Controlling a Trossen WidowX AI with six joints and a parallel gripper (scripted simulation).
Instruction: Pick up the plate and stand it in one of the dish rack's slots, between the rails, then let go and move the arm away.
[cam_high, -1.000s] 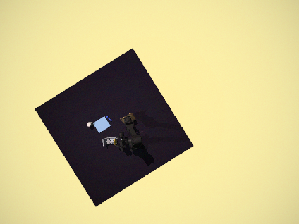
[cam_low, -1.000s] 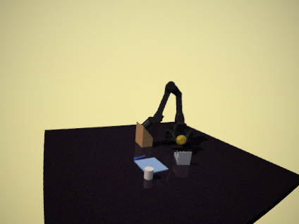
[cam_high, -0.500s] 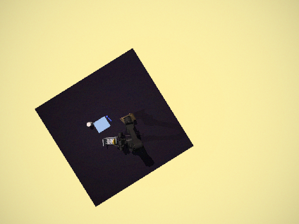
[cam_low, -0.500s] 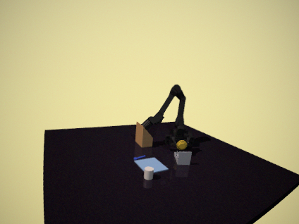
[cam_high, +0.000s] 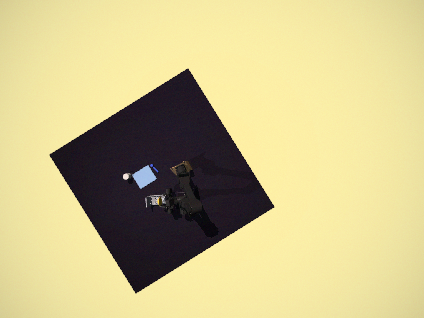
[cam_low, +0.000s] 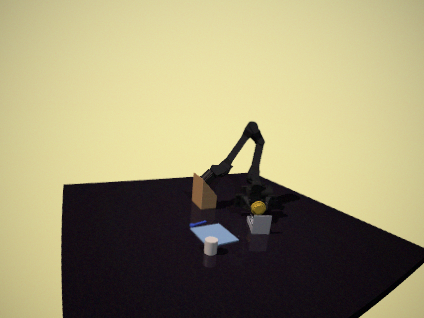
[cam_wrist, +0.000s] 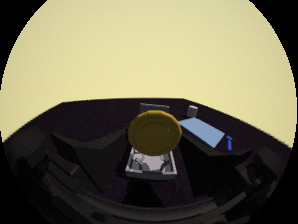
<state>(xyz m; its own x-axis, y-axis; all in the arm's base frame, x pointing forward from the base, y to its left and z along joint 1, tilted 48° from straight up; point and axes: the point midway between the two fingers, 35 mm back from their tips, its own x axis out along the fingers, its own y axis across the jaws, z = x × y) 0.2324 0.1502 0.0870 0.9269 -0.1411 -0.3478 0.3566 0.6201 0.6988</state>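
Yellow plate (cam_low: 258, 207) hangs pinched in the gripper (cam_low: 257, 200), just above the grey dish rack (cam_low: 259, 224); a blue sheet (cam_low: 214, 233) lies beside the rack.

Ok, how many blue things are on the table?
2: a pale blue sheet lying flat near the white cylinder, and a small dark blue stick at the sheet's far edge. None seem hidden.

One plate (cam_low: 258, 207), one dish rack (cam_low: 259, 224), one white cylinder (cam_low: 211, 245), one blue sheet (cam_low: 214, 233), one blue pen (cam_low: 198, 223), one brown wedge (cam_low: 203, 192).
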